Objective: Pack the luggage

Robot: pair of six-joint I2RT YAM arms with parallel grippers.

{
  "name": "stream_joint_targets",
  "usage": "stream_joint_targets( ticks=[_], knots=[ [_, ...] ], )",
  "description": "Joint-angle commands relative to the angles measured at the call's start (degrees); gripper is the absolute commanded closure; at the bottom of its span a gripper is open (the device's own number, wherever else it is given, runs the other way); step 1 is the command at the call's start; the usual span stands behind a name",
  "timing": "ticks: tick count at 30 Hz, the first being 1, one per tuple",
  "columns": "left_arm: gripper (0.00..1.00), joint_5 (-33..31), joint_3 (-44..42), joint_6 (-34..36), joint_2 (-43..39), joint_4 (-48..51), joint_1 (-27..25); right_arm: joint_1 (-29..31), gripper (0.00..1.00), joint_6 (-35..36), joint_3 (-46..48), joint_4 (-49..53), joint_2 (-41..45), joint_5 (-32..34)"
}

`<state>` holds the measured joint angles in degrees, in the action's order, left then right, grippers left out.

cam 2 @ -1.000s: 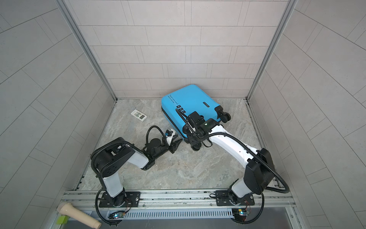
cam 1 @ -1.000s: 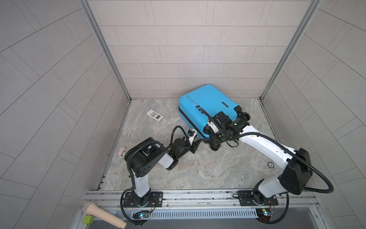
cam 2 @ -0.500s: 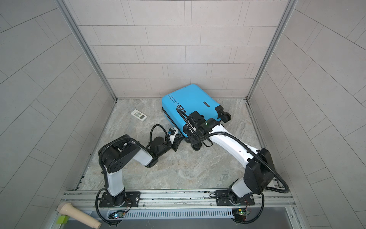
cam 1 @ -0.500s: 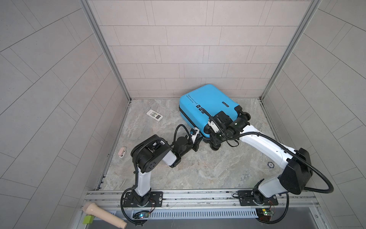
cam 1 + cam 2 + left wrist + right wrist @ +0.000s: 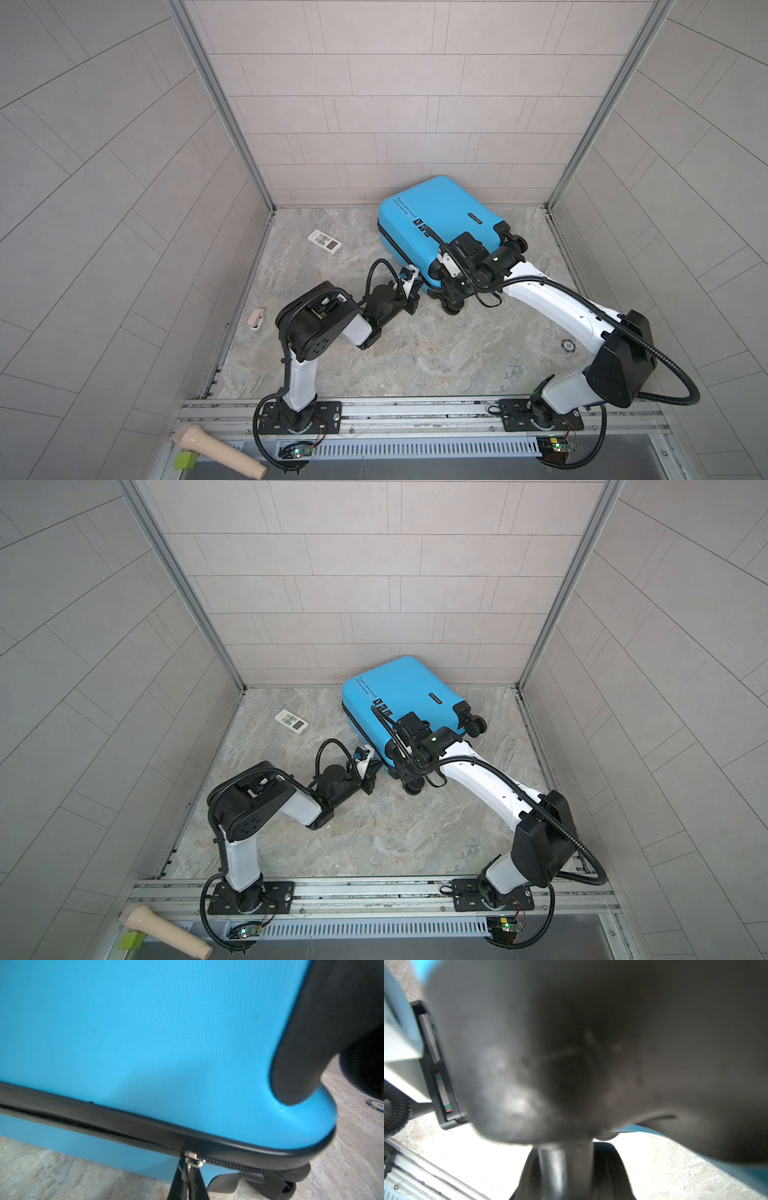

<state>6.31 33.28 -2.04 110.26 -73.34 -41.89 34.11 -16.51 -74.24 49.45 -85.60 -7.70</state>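
The left tool (image 5: 188, 1177) pinches the zipper pull (image 5: 194, 1163), likely to draw the luggage (image 5: 440, 212) shut. The right tool (image 5: 452, 293) sits at its near wheel (image 5: 454, 309), seemingly steadying it, but its grip is unclear. The luggage lies flat on the desk (image 5: 374, 357) near the back wall.

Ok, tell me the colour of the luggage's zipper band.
Black zipper band, set against the bright-blue luggage shell; the left wrist view shows it best.

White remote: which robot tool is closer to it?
Left. Left tool grips the luggage's zipper pull on the remote's side; right tool is farther, by a wheel.
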Motion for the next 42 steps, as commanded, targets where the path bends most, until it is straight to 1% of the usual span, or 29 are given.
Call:
stream_joint_targets(
  ticks=[1,5,11,14,19,24,28,34,40,42],
  knots=[
    [1.00,-0.91,-0.38,2.06,-2.11,-2.84,0.23,-0.87,1.00,-4.50,-2.73,-1.02,2.44,3.30],
    [1.00,0.97,-2.31,2.06,-4.18,-1.33,0.27,-0.92,1.00,-4.17,-4.20,-1.02,2.39,4.16],
    [1.00,5.72,-2.98,0.25,-7.79,5.89,0.40,-1.05,1.00,-3.70,-7.89,-1.36,1.50,5.09],
    [1.00,7.21,-2.87,-0.78,-9.63,8.99,0.30,-1.06,1.00,-3.93,-9.36,-2.19,1.01,4.35],
    [1.00,8.15,-2.45,-1.65,-12.11,11.35,0.38,-0.94,1.00,-4.51,-10.07,-3.78,-0.38,0.72],
    [1.00,12.95,0.15,-3.23,-14.73,16.83,0.23,-0.91,1.00,-5.15,-9.35,-4.88,-1.40,0.41],
    [1.00,15.81,0.65,-3.76,-15.41,19.14,-0.12,-0.90,1.00,-5.53,-9.85,-5.92,-1.75,0.15],
    [1.00,16.44,0.12,-4.79,-15.19,18.52,-1.51,-0.74,1.00,-6.45,-11.19,-7.18,-3.14,-2.39],
    [1.00,15.04,0.19,-4.80,-14.46,17.43,-3.94,-0.18,1.00,-8.37,-9.33,-9.74,-3.77,-4.46],
    [1.00,13.92,0.47,-3.76,-14.37,18.30,-5.34,-0.05,1.00,-8.91,-8.91,-10.24,-3.78,-4.69]
  ],
)
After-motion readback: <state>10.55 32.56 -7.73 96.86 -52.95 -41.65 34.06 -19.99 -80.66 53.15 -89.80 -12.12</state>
